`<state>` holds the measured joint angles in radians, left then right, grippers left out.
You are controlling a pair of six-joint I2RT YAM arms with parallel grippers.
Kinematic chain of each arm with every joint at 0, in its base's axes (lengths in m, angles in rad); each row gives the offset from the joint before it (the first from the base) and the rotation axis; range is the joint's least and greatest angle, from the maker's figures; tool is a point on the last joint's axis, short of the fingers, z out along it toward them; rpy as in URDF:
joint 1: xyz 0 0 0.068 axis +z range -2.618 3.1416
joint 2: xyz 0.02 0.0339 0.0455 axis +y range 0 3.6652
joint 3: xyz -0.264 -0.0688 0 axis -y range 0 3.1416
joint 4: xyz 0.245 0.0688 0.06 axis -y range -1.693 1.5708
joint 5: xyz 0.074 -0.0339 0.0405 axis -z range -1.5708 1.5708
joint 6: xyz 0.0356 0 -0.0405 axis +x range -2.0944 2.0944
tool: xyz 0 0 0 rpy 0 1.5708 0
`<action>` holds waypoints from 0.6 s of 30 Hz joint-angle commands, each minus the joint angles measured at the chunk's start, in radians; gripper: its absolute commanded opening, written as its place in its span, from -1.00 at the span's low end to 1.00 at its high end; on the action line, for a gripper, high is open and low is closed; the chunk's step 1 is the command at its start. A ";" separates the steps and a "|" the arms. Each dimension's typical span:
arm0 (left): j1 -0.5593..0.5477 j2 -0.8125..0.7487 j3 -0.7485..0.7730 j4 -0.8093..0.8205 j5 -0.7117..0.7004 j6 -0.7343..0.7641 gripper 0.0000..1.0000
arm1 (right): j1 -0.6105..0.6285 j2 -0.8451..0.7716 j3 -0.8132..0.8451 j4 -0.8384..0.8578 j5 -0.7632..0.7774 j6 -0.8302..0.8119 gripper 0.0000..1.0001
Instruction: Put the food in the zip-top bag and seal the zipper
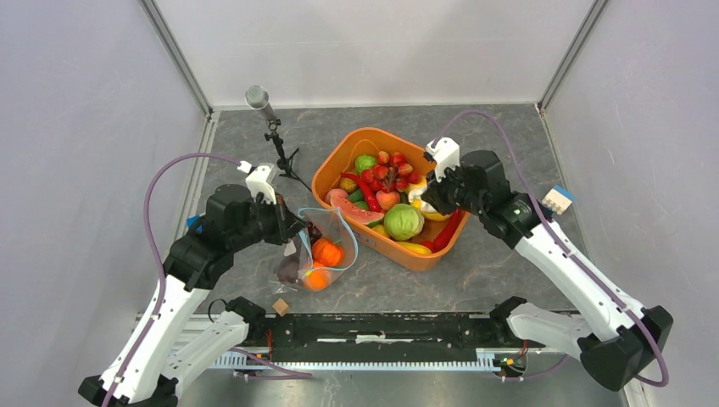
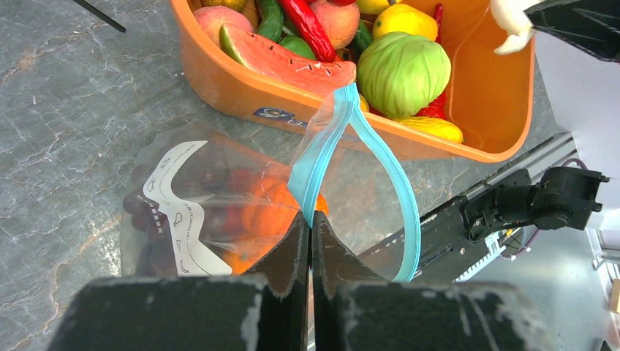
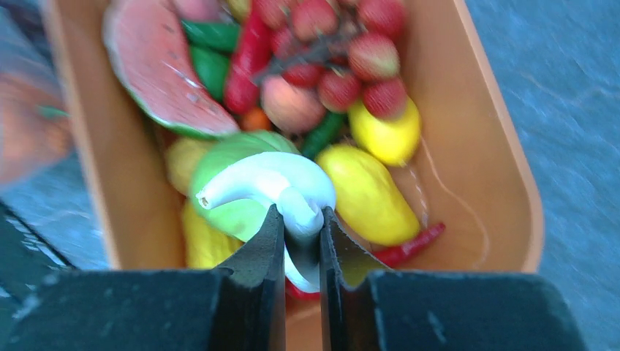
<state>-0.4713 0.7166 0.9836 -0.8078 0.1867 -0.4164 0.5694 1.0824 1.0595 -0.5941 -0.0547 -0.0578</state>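
Observation:
The clear zip-top bag lies left of the orange bin, with orange toy pieces inside. My left gripper is shut on the teal zipper strip and holds the bag's mouth open toward the bin. My right gripper is shut on a white curved toy food piece and holds it above the bin's food: a green round piece, yellow pieces, a watermelon slice and red pieces. The white piece also shows in the left wrist view.
A microphone on a small tripod stands behind the bag. A small wooden cube lies near the front rail. A white-and-blue block lies at the right. Grey walls close in the table on three sides.

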 commanded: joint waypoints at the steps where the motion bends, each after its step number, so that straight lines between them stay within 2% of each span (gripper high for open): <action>1: 0.003 0.000 0.010 0.045 0.024 -0.018 -0.96 | 0.023 -0.088 -0.064 0.309 -0.288 0.147 -0.92; 3: 0.003 0.003 0.013 0.047 0.028 -0.023 -0.96 | 0.076 -0.099 -0.106 0.442 -0.349 0.222 -0.90; 8: 0.003 0.007 0.022 0.047 0.037 -0.031 -0.96 | 0.272 -0.022 -0.104 0.625 -0.330 0.296 -0.87; 12: 0.003 0.009 0.023 0.047 0.048 -0.035 -0.96 | 0.381 0.072 -0.072 0.639 -0.237 0.273 -0.85; 18: 0.003 0.017 0.035 0.034 0.053 -0.034 -0.96 | 0.470 0.211 -0.019 0.671 -0.208 0.253 -0.77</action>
<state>-0.4713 0.7292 0.9840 -0.8055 0.2089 -0.4171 0.9924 1.2324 0.9672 -0.0143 -0.3027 0.1974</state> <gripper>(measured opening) 0.040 0.183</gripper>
